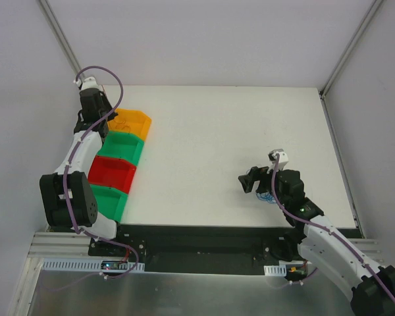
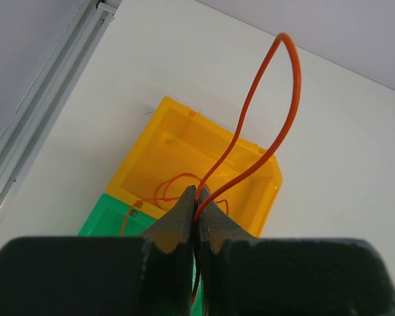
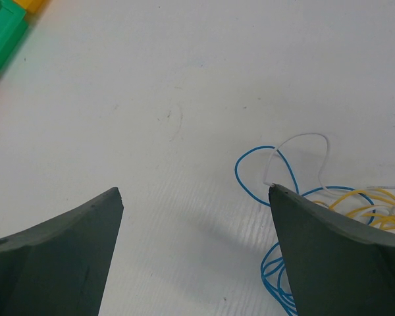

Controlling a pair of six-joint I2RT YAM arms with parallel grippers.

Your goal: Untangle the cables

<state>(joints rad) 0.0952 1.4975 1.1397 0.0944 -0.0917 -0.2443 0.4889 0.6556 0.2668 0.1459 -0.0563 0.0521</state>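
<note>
My left gripper is shut on a thin orange cable that loops up from the jaws, above the orange bin. More orange cable lies coiled in that bin. In the top view the left gripper hangs at the orange bin. My right gripper is open and empty over the table, just left of a tangle of blue, white and yellow cables. The top view shows the right gripper with blue strands beneath its wrist.
A row of bins runs along the table's left edge: orange, green, red, green. The green bin also shows in the right wrist view. Metal frame rails stand at the table's left and right.
</note>
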